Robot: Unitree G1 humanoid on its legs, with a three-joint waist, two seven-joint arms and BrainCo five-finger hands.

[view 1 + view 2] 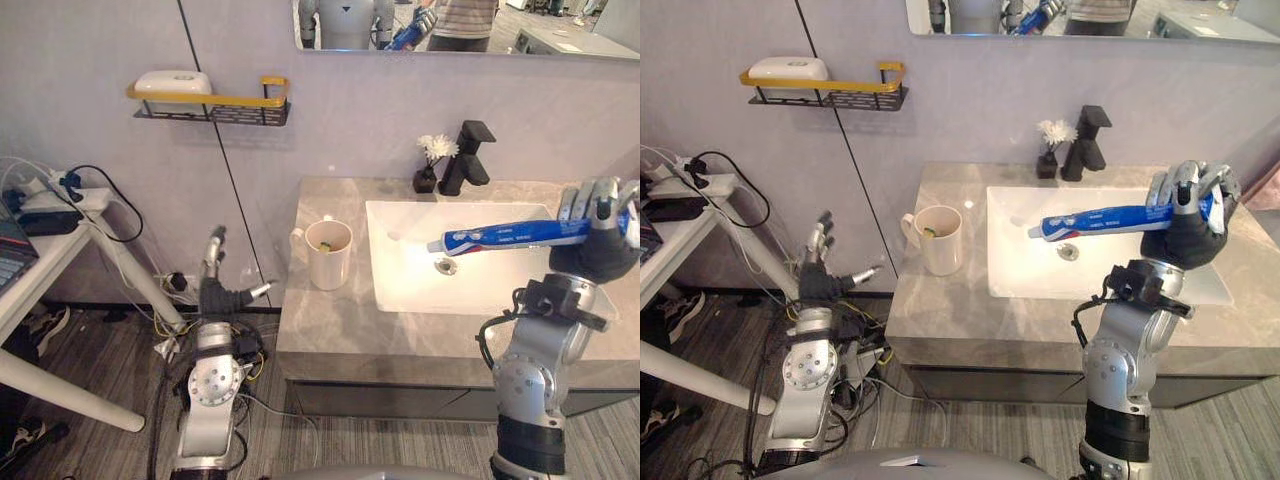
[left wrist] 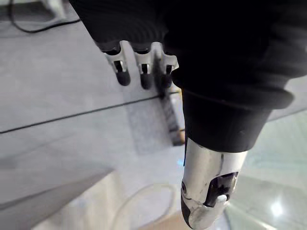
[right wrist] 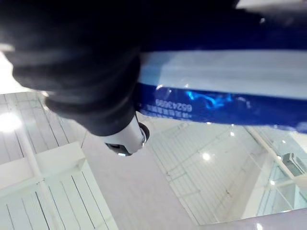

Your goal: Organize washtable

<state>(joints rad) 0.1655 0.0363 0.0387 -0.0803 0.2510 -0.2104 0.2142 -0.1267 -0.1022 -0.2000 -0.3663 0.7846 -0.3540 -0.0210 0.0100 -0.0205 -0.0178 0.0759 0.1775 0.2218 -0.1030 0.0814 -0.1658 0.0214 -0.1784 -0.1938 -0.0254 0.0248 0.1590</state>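
A blue and white toothpaste tube [image 1: 510,236] hangs level above the white sink [image 1: 400,290], cap end pointing toward the cup. My right hand [image 1: 600,225] is shut on its tail end, raised over the sink's right side; the tube also crosses the right wrist view [image 3: 216,96]. A cream mug [image 1: 329,252] stands on the grey counter [image 1: 330,330] left of the sink, with something small inside. My left hand [image 1: 222,280] hangs open beside the counter's left edge, about level with the mug, with straight fingers [image 2: 141,72].
A black tap [image 1: 466,157] and a small vase of white flowers [image 1: 433,160] stand behind the sink. A yellow-railed wall shelf [image 1: 210,103] holds a white soap box [image 1: 173,83]. A white table [image 1: 40,250] with cables stands at the left.
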